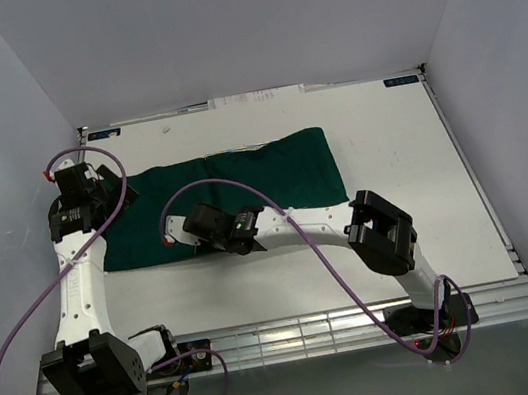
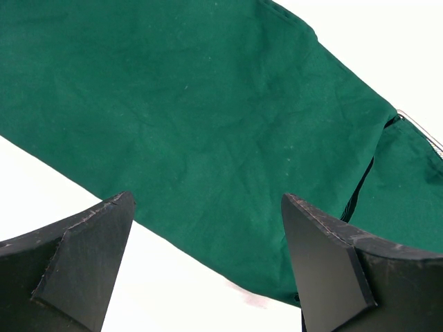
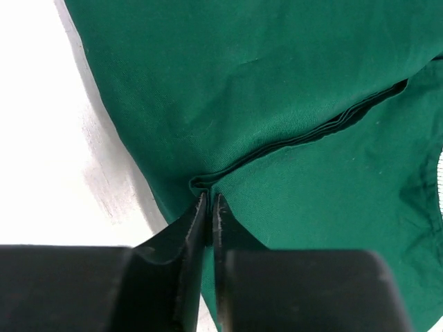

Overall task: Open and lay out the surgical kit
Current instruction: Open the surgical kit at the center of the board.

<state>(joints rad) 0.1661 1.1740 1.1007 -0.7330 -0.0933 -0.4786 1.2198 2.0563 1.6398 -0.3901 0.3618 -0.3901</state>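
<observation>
On the white bench (image 1: pixel 410 163) the dark green cloth wrap (image 1: pixel 270 171) lay flat as a long folded band across the left half. Left arm (image 1: pixel 76 300) reached up to the wrap's left end. Right arm (image 1: pixel 325 226) stretched across the bench to the wrap's near edge, around the middle. Left tool (image 2: pixel 208 204) hung above the cloth close to its left end, fingers wide apart with nothing between them. Right tool (image 3: pixel 210 207) was closed to a thin slit, its tips clamped on the corner of a layered fold in the wrap. A dark seam of stacked layers ran away from that corner.
</observation>
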